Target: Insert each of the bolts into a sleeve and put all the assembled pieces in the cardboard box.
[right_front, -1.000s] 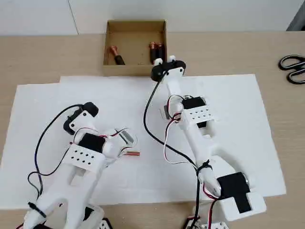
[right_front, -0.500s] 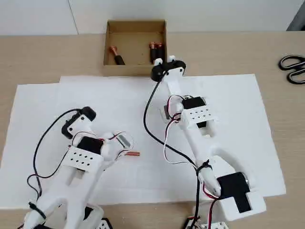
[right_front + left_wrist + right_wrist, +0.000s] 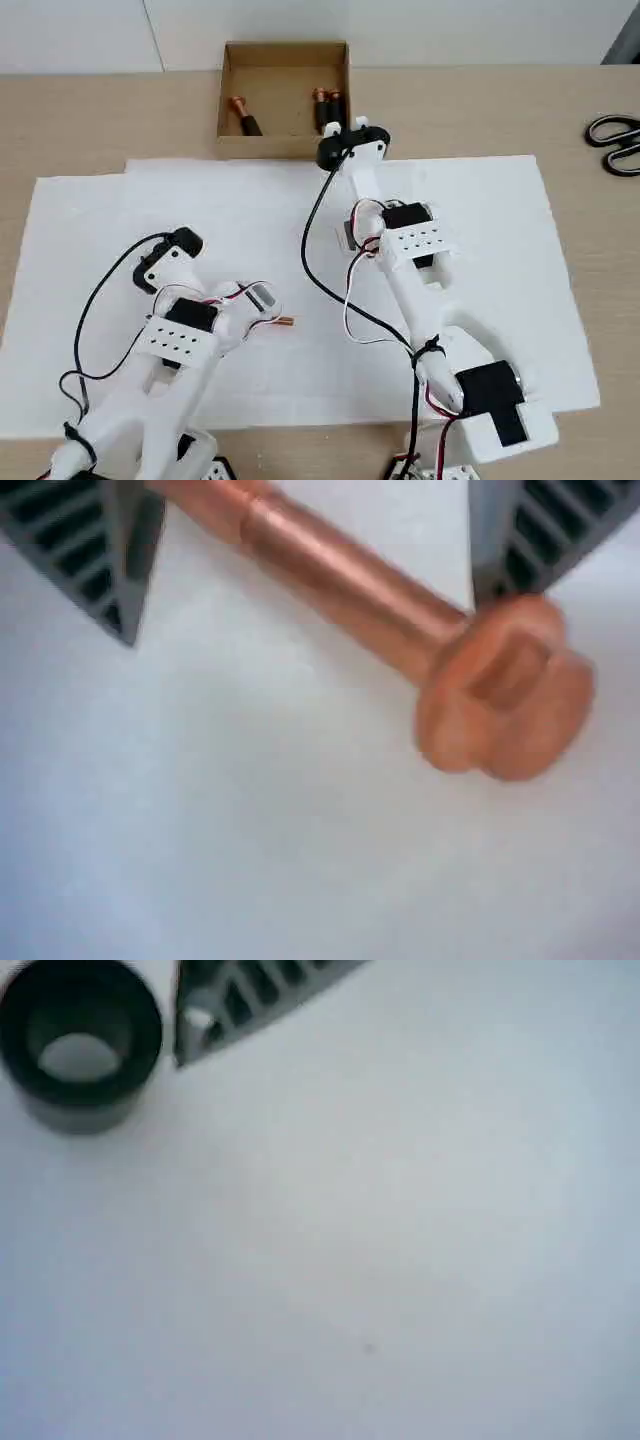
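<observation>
Straddling bolt (image 3: 350, 580), left gripper (image 3: 305, 615), seemingly open

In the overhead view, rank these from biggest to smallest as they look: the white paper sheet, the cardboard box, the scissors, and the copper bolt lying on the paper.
1. paper sheet, by far the largest
2. cardboard box
3. scissors, partly cut off at the picture's edge
4. bolt, the smallest

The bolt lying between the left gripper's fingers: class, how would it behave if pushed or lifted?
The bolt would probably roll on the paper on its round shaft, its wider head curving the path. It looks solid metal: likely stiff, and smooth enough to slip.
</observation>
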Available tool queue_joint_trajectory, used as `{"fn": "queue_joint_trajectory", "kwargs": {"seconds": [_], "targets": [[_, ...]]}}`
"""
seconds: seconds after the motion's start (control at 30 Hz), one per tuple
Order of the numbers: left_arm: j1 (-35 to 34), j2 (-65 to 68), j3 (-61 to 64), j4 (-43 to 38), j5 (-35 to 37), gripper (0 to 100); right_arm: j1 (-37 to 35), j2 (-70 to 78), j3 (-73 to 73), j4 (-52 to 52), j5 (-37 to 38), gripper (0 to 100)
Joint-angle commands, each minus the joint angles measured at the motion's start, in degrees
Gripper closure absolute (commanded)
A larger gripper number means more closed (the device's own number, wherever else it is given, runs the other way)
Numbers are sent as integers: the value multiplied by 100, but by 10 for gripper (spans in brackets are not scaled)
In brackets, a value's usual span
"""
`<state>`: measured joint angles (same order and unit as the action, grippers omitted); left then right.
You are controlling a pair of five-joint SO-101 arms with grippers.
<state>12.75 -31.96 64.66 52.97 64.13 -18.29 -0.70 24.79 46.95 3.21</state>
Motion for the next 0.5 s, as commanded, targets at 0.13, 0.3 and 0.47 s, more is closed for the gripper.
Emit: {"fn": "queue_joint_trajectory", "kwargs": {"seconds": [0.13, 0.3, 0.47], "targets": [[-44, 0, 233, -554, -35, 855, 4, -40, -44, 40, -44, 815], [-44, 0, 233, -571, -35, 855, 4, -40, -44, 40, -44, 815], [-44, 0, 215, -571, -53, 904, 4, -40, -53, 40, -44, 815]]}}
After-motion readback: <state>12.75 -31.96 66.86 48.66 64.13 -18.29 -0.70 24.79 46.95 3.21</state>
